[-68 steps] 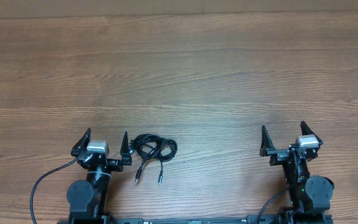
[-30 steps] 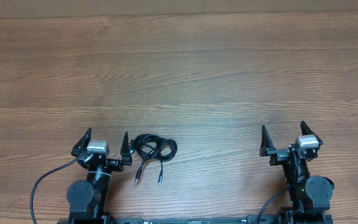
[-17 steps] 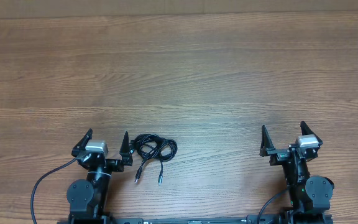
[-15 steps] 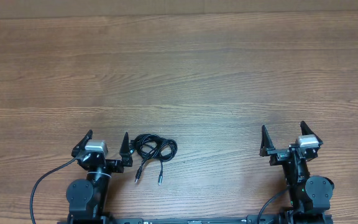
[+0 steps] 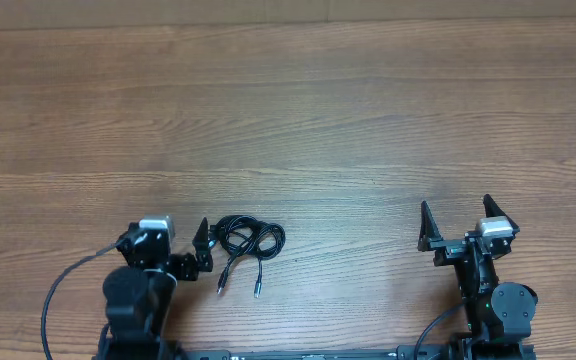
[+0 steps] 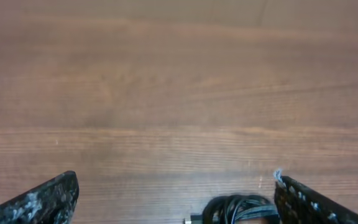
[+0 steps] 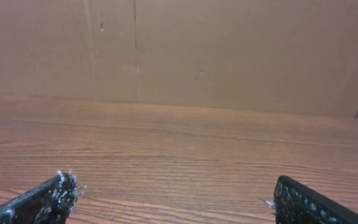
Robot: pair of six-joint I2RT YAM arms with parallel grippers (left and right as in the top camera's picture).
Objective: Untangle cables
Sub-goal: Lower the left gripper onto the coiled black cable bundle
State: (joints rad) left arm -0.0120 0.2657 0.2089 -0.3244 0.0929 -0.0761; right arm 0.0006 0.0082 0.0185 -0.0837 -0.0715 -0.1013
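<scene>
The cables (image 5: 248,240) lie as a small black coiled bundle near the table's front, with two plug ends (image 5: 238,286) trailing toward the front edge. My left gripper (image 5: 168,240) is open and empty, its right finger just left of the bundle. In the left wrist view the coil (image 6: 238,210) shows at the bottom edge, beside the right finger, with the gripper (image 6: 176,186) wide open. My right gripper (image 5: 458,222) is open and empty at the front right, far from the cables. In the right wrist view (image 7: 173,183) only bare table lies between the fingers.
The wooden table (image 5: 288,120) spreads out behind both arms. A brown cardboard wall (image 7: 229,50) stands at the far edge. The left arm's thick black wire (image 5: 63,295) loops at the front left.
My left arm has turned slightly and shifted; its left finger no longer sticks out in the overhead view. The cables and the right arm have not moved.
</scene>
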